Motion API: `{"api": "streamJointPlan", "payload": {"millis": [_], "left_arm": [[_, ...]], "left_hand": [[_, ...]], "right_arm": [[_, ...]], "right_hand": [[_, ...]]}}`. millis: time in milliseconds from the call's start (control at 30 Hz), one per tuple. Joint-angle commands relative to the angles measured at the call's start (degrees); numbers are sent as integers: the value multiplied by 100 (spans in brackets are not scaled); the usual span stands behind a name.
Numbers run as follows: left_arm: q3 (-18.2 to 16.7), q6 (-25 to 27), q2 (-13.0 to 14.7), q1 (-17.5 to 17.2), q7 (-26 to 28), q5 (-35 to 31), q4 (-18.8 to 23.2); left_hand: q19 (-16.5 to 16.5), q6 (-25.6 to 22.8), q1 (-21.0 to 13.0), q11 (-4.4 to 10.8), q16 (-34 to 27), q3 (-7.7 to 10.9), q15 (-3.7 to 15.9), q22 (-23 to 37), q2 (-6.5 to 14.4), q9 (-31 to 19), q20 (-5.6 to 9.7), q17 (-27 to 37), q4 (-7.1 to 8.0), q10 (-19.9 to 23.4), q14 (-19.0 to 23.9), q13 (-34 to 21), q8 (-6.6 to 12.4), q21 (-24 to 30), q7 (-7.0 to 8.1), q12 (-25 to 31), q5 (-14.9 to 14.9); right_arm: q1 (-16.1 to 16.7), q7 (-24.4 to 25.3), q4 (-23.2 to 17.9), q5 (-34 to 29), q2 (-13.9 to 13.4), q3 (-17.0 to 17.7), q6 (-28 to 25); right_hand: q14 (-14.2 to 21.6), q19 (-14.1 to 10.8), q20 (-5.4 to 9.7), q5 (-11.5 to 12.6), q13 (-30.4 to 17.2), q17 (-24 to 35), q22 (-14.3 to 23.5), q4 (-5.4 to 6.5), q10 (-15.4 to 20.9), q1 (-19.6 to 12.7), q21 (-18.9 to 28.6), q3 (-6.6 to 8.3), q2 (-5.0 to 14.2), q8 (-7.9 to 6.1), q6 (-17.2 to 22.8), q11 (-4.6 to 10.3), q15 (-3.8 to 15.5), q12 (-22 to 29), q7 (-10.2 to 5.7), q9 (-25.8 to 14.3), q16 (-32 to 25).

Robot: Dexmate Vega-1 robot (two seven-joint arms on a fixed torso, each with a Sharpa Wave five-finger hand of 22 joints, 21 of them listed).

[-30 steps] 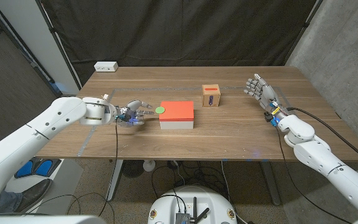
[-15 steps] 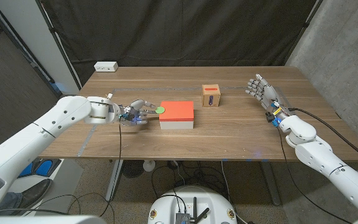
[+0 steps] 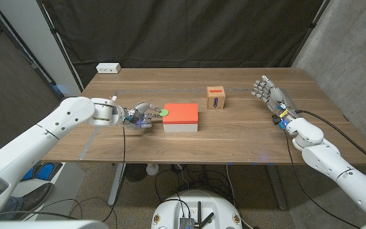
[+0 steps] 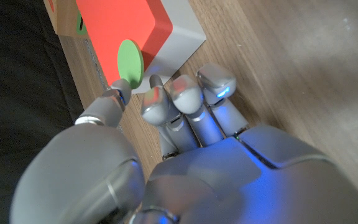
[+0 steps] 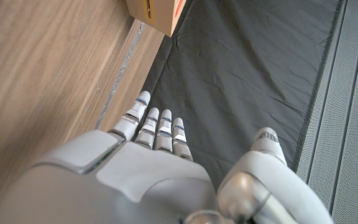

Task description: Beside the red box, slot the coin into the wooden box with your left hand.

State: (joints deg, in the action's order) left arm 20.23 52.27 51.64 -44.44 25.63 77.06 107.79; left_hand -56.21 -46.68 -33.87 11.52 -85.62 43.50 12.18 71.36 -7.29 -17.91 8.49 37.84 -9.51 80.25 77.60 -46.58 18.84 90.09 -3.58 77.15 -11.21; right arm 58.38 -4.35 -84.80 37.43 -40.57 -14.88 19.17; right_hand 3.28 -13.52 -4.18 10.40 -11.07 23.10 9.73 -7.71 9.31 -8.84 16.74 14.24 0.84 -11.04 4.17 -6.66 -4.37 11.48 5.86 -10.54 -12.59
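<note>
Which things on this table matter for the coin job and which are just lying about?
Job:
- round green coin
- small wooden box with a slot
- flat red box on a white base
- left hand

Lying about:
- white rectangular device
- right hand, open

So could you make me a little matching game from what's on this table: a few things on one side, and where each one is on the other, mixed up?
Things:
1. green coin
2. wooden box
3. white block
4. right hand

Places:
A. far left corner of the table
B. right side of the table, open, holding nothing
C. on the red box's left edge, by the left hand's fingers
D. behind the red box, slightly to its right

Pairs: 1-C, 2-D, 3-A, 4-B
</note>
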Motion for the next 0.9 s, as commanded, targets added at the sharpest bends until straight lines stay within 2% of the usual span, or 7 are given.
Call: {"api": "streamJointPlan", "payload": {"millis": [33,467,900], "left_arm": [[4,136,23,31,12,89,32],[60,50,-40,33,-61,30,22],[-98,-60,-35,-194,273,252,212]], "left_hand": [[-56,-198,-2,36,-38,74,2,5,77,7,348,14,-6,6,26,-10,-37,16,-106,36,-8],[-61,-204,-54,40,-82,144,-1,10,127,39,348,38,-24,-25,8,-4,-147,39,-71,105,-9],[-131,-341,-400,44,-104,182,-8,6,272,58,352,-36,-78,-25,30,95,-178,55,-32,100,-21]], "right_arm": [[29,-6,-13,17,-7,8,11],[138,22,-60,50,-47,48,-9],[195,-8,-76,105,-68,67,-37]], "right_hand": [[48,-54,0,-7,-13,9,34,-36,31,-11,-22,16,53,-25,25,3,-34,20,10,-8,-25],[49,-62,-4,-7,-14,0,35,-37,41,-10,-49,15,54,-21,20,-8,-32,21,24,-9,-23],[54,-83,-9,-7,-15,-9,36,-38,46,-10,-74,15,55,-18,16,-16,-32,20,9,-9,-23]]}}
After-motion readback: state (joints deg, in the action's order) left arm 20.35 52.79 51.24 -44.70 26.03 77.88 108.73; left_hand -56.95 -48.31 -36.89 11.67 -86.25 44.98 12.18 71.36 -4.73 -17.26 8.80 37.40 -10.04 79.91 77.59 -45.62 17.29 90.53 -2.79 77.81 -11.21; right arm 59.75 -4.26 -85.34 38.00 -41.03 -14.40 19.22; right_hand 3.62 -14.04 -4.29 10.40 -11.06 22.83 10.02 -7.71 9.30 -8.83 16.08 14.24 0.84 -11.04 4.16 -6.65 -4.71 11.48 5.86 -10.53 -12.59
